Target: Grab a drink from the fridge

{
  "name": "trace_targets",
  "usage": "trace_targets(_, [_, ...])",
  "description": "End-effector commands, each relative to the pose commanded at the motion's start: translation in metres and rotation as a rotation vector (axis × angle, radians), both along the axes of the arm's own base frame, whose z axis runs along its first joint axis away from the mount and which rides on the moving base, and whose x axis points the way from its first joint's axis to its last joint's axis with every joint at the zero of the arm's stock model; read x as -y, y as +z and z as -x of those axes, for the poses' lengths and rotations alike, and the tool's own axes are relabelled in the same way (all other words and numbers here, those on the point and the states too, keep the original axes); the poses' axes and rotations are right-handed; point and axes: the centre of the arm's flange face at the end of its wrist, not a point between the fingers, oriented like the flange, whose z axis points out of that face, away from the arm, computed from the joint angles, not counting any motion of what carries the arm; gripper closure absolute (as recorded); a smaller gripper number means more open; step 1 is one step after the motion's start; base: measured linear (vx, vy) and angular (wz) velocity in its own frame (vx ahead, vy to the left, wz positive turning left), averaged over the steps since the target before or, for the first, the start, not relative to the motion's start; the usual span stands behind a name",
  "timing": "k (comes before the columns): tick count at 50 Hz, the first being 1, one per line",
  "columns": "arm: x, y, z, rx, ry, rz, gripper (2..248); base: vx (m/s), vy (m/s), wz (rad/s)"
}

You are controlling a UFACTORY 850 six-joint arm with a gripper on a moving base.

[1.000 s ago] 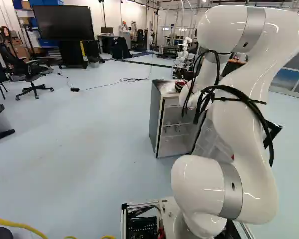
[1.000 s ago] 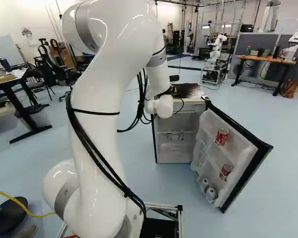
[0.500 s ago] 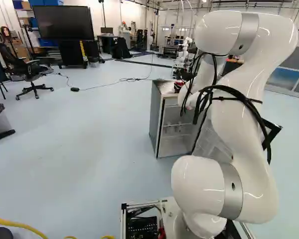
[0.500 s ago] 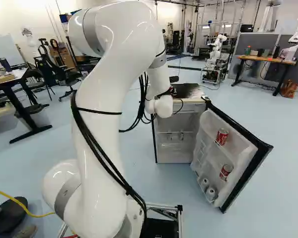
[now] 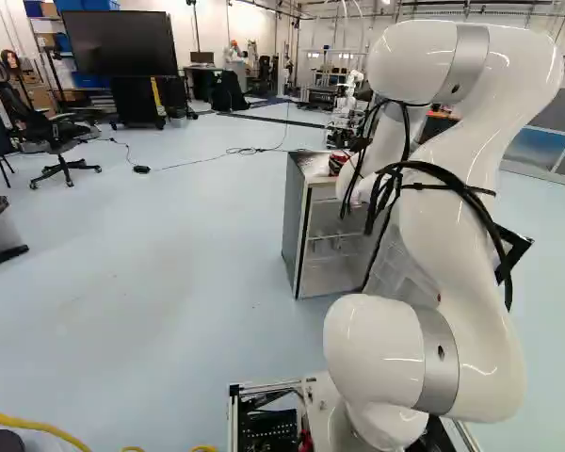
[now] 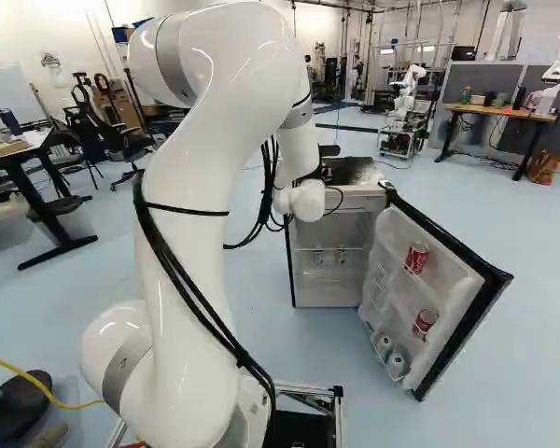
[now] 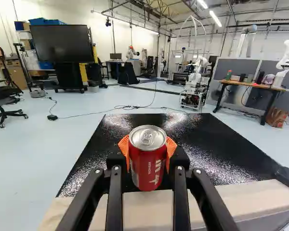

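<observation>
In the right base view my gripper (image 6: 325,174) is mostly hidden behind the wrist, over the fridge's dark top. Seen from the wrist, the gripper (image 7: 147,150) is shut on a red can (image 7: 148,166), an orange pad pressing each side. The can is upright, silver lid up, over the black top (image 7: 221,149) near its front edge; whether it touches that surface I cannot tell. The fridge (image 5: 301,226) has its door (image 6: 462,247) wide open, with red cans (image 6: 416,258) (image 6: 425,323) and pale cans (image 6: 397,362) on the door shelves.
Floor surrounds the fridge, and the open door juts towards the base. Further back are another robot (image 7: 196,86), a wooden table (image 7: 250,85) with items, a large screen (image 7: 62,43) and an office chair (image 5: 61,141). A cable (image 5: 207,160) lies on the floor behind.
The arm's upper bend has shifted slightly, leftward in the left base view and rightward in the right one, then stayed nearly still. The base and fridge have not moved.
</observation>
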Motion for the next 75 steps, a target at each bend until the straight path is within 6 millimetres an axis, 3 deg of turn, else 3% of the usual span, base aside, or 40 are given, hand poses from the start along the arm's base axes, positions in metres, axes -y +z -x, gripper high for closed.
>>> trace_targets(10, [0.0,0.0,0.0,0.0,0.0,0.0,142,0.0,0.0,0.0])
trace_targets(11, [0.0,0.0,0.0,0.0,0.0,0.0,111,0.0,0.0,0.0])
trace_targets(15, [0.0,0.0,0.0,0.0,0.0,0.0,111,0.0,0.0,0.0])
trace_targets(16, [0.0,0.0,0.0,0.0,0.0,0.0,77,0.0,0.0,0.0])
trace_targets(20, [0.0,0.0,0.0,0.0,0.0,0.0,77,0.0,0.0,0.0])
trace_targets(21, [0.0,0.0,0.0,0.0,0.0,0.0,41,0.0,0.0,0.0])
trace_targets(26, [0.0,0.001,0.002,-0.001,-0.001,0.0,41,0.0,0.0,0.0])
trace_targets(27, [0.0,0.001,0.003,-0.001,-0.001,0.0,6,0.0,0.0,0.0])
trace_targets(49, [0.005,0.028,0.043,0.012,-0.037,0.005,3,0.0,0.0,0.0])
trace_targets(75, [0.037,0.056,0.078,0.012,-0.125,0.019,3,0.0,0.0,0.0])
